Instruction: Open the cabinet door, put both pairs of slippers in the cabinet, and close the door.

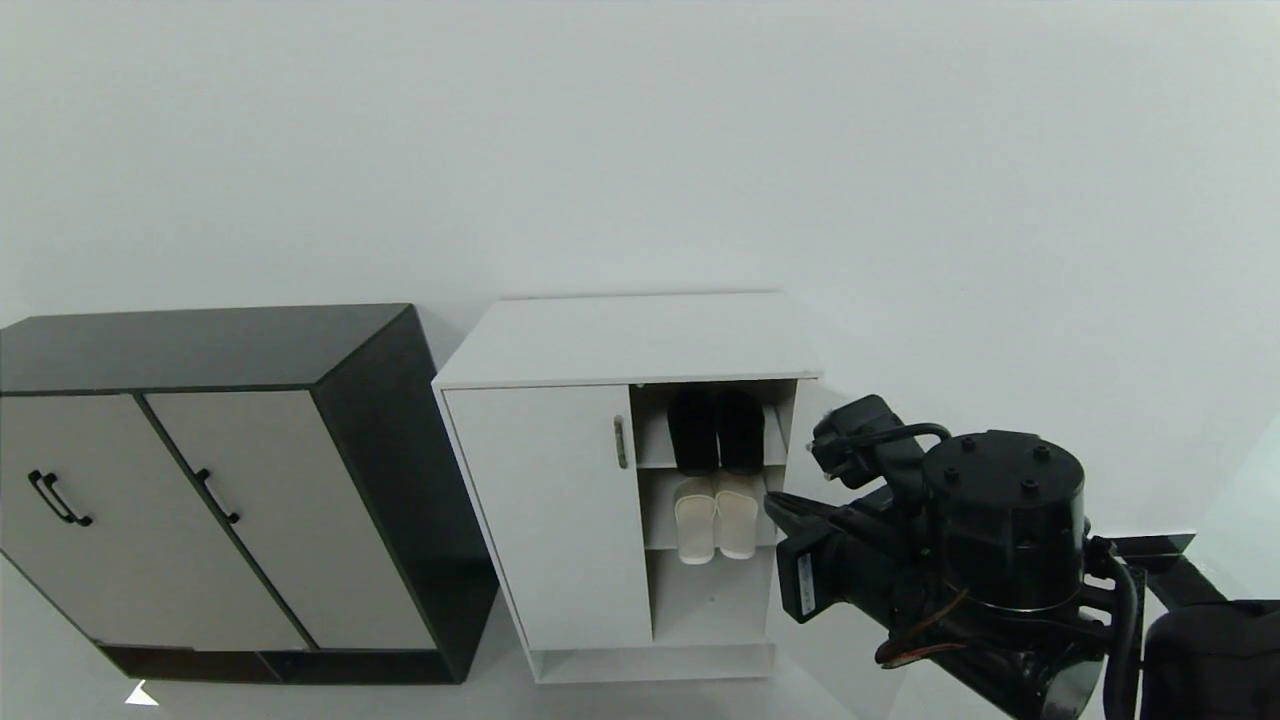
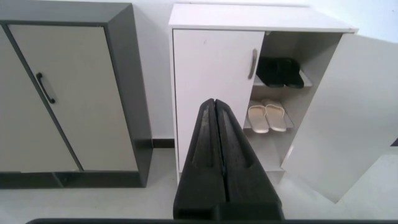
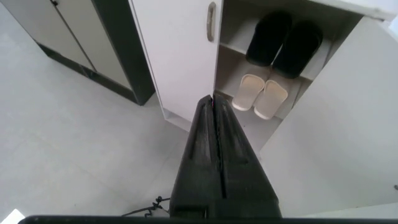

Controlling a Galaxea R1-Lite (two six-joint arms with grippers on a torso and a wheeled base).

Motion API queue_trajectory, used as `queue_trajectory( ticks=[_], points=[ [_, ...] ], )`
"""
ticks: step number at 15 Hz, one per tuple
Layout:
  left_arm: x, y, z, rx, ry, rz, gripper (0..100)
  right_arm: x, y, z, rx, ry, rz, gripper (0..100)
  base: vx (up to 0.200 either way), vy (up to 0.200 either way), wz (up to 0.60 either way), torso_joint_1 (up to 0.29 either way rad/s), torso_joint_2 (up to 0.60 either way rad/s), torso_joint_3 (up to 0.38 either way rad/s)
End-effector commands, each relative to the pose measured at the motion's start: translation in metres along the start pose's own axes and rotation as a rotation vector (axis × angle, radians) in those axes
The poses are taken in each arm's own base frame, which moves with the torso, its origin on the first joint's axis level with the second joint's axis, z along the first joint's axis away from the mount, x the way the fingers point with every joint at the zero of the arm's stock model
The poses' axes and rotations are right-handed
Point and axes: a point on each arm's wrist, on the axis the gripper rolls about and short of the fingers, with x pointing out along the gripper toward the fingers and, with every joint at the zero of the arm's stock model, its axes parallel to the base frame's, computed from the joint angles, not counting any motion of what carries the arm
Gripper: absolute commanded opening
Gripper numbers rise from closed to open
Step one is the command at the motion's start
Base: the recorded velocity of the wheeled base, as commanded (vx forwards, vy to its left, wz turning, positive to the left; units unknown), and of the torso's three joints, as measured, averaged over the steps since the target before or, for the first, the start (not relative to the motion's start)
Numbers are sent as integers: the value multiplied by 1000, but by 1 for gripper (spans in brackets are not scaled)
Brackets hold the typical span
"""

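You're seeing the cabinet (image 1: 620, 340) standing open, black slippers (image 1: 716, 430) lying on its top shelf (image 1: 652, 464), white slippers (image 1: 716, 515) below, both jaws sitting closed, empty.

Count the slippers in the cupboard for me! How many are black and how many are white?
Black slippers: 2, side by side, higher up in the white cabinet
White slippers: 2, side by side, just below the black ones
Total: 4 slippers
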Motion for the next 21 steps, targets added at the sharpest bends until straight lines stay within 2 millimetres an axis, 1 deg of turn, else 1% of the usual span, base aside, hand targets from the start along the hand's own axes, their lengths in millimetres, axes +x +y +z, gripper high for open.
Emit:
queue_trajectory(
  ticks=[1,5,7,10,12,13,14,16,17,21],
  points=[
    [0,0,0,-1,1,1,0,1,0,-1,-1,4,-1,0,0,0,0,246,-481,-242],
    [0,0,0,-1,1,1,0,9,-2,-4,9,-16,-12,0,0,0,0,148,-300,-140],
    [0,0,0,-1,1,1,0,13,-7,-6,12,-18,-30,0,0,0,0,0,0,0],
    [0,0,0,-1,1,1,0,23,-20,-11,4,3,-78,0,0,0,0,0,0,0],
    [0,0,0,-1,1,1,0,34,-41,-14,4,10,-127,0,0,0,0,0,0,0],
    [0,0,0,-1,1,1,0,36,-45,-15,5,8,-131,0,0,0,0,0,0,0],
    [0,0,0,-1,1,1,0,42,-61,-16,7,3,-164,0,0,0,0,0,0,0],
    [0,0,0,-1,1,1,0,46,-79,-15,20,7,-185,0,0,0,0,0,0,0],
    [0,0,0,-1,1,1,0,51,-93,-16,31,8,-210,0,0,0,0,0,0,0],
    [0,0,0,-1,1,1,0,59,-143,-19,67,16,-311,0,0,0,0,0,0,0]
  ],
)
